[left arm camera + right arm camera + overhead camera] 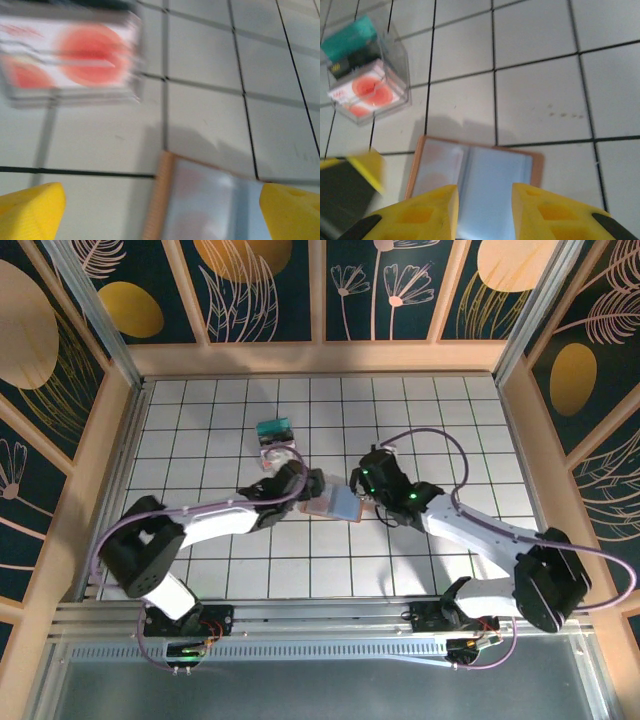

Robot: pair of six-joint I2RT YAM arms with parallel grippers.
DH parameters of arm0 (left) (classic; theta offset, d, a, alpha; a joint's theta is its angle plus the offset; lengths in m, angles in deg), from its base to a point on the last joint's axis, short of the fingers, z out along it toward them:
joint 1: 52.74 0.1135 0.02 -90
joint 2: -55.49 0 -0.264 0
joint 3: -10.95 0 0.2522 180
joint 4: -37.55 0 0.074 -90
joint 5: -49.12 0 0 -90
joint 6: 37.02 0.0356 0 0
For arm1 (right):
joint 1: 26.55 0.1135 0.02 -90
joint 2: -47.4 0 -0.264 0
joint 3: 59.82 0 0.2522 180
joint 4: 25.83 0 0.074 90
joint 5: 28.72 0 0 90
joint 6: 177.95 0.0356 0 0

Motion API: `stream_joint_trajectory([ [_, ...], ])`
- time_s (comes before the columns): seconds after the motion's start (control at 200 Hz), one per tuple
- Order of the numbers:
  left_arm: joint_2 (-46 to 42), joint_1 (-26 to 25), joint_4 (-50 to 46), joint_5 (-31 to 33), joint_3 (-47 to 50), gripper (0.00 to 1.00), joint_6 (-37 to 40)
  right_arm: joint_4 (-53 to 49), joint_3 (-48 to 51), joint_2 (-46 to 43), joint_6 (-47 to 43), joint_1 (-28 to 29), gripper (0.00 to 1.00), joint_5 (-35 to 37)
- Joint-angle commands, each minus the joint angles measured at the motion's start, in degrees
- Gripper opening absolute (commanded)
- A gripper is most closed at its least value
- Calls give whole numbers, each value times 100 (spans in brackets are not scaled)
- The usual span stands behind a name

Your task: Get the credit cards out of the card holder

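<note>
The card holder (485,175) lies open on the white tiles, grey-blue inside with a tan border (157,205). A faint pinkish shape shows through its left pocket (437,167); I cannot make out the credit cards themselves. My right gripper (485,210) hangs by the holder's right end, its jaws part-way apart with the blue page between them and nothing visibly pinched. My left gripper (162,215) is wide open just above the holder's left edge. In the top view the holder (335,505) sits between the left gripper (305,485) and the right gripper (362,498).
A small clear box (277,445) with teal and red-and-white contents (367,70) stands about one tile beyond the holder, close to the left gripper. The left gripper's yellow finger (367,167) shows beside the holder's left edge. Wooden walls ring the tiled floor (450,420).
</note>
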Motion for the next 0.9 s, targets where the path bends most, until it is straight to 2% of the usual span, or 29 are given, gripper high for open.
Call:
stream_joint_trajectory([
  [0.0,-678,372,-321,382,468,99,-450,-566,-672,600,71,390,33,346],
  [0.17,-1386,677,-647,777,766,99,-397,-1154,-1766,1899,131,785,34,283],
  [0.36,-1924,906,-863,1194,1126,99,-459,-1260,-2434,2860,-67,844,37,-63],
  [0.595,-2369,980,-807,1433,1485,99,-591,-1112,-2740,3480,-256,837,57,-133],
  [0.74,-2293,980,-767,1366,1509,99,-589,-1076,-2816,3690,-325,821,62,-106],
  [0.896,-2127,976,-705,1214,1493,99,-589,-1055,-2660,3728,-291,768,63,-67],
])
